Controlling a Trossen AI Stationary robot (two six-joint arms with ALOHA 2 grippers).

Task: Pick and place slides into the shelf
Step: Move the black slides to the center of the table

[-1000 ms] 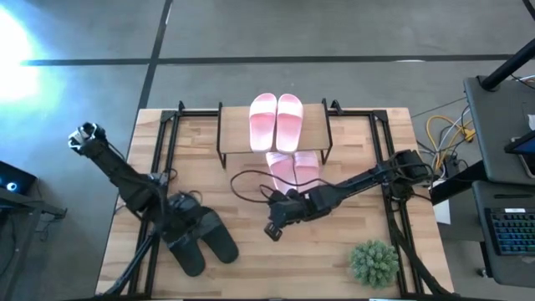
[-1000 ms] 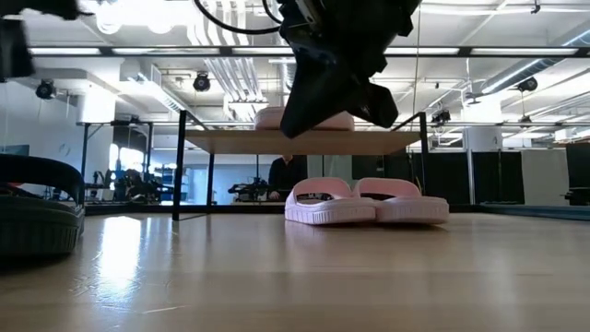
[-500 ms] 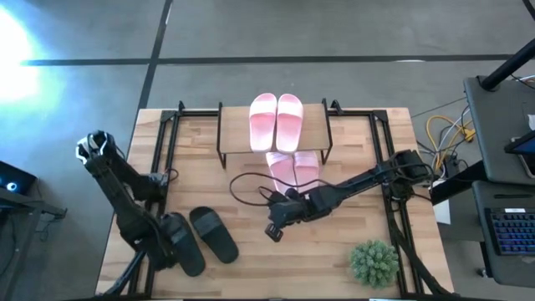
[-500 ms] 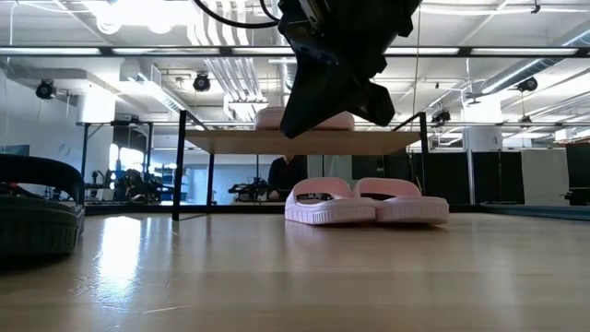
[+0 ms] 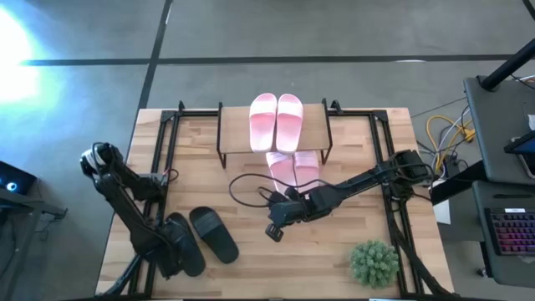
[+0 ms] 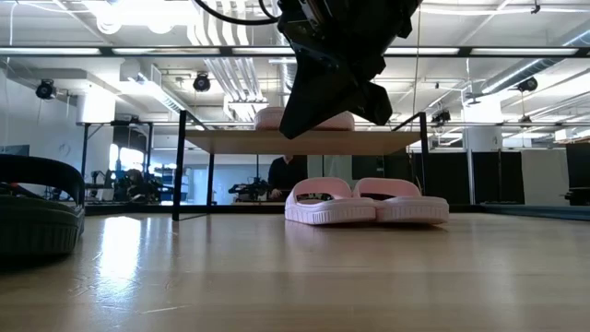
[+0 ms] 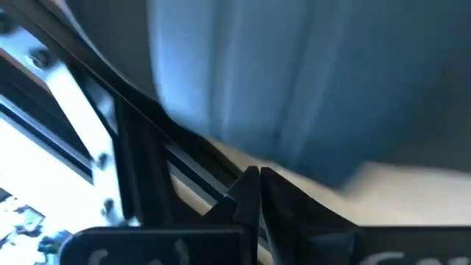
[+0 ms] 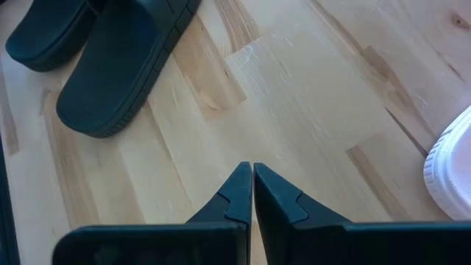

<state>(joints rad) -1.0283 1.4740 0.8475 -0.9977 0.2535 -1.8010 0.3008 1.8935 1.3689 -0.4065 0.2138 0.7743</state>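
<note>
Right gripper [image 8: 252, 193] fingers [image 8: 234, 193] pressed together, tips touching, holding nothing, above bare wood table [image 8: 294, 96]. Two black slides [image 8: 110, 51] side by side farther off. Edge of a pink slide [image 8: 450, 165] at frame border.

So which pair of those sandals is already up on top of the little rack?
The pink pair lying side by side on the shelf's wood top. The second pink pair sits on the table below it, and the black pair lies near the table's front left.
</note>
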